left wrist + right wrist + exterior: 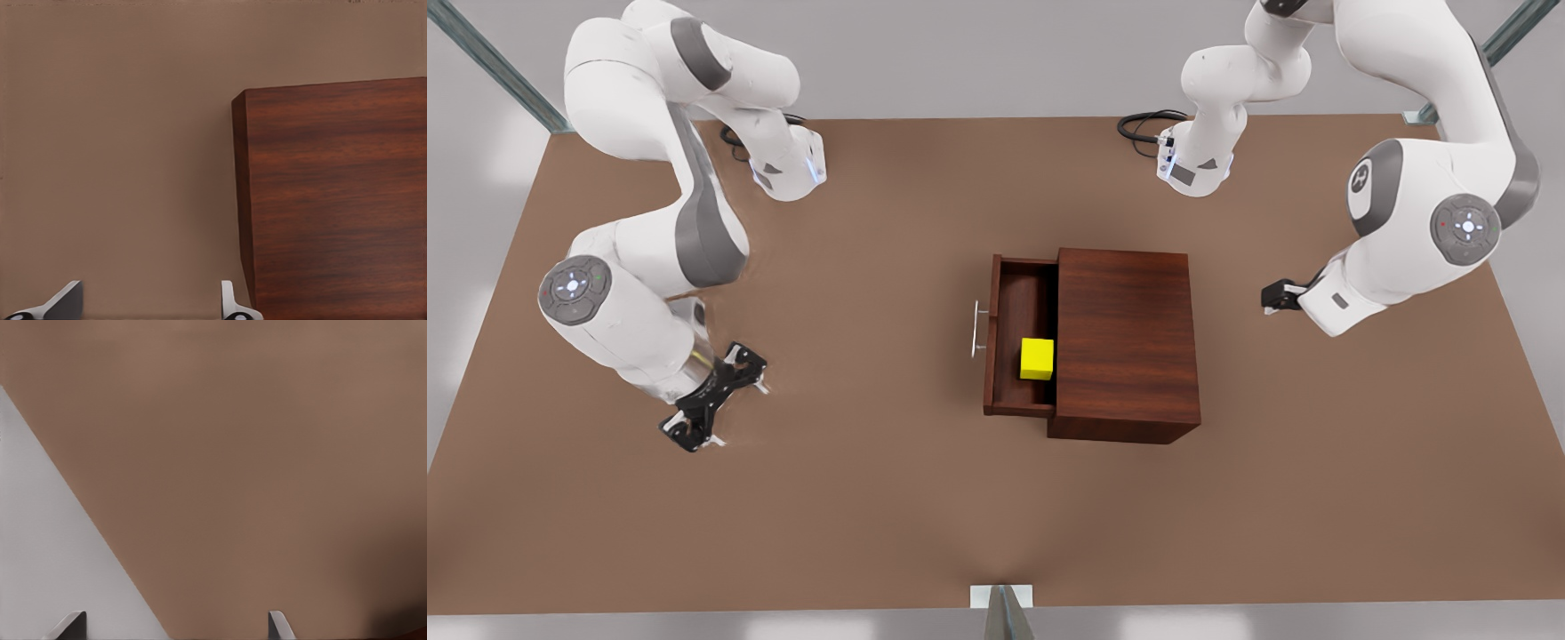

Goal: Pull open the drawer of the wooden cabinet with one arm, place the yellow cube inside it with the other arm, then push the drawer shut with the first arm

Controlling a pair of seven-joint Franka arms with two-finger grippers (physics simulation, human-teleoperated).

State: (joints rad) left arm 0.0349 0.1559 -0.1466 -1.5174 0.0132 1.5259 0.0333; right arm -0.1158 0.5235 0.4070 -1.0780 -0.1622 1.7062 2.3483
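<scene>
One yellow cube [1037, 358] inside one open drawer [1016, 338], one wooden cabinet [1126, 342], left gripper [1278, 295] and right gripper [713, 402] both spread, empty.

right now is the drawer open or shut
Open: the drawer sticks out of the cabinet toward the front view's left, with the yellow cube inside.

yellow cube [1037, 358] inside open drawer [1016, 333], wooden cabinet [1126, 342] on table [871, 498]
</scene>
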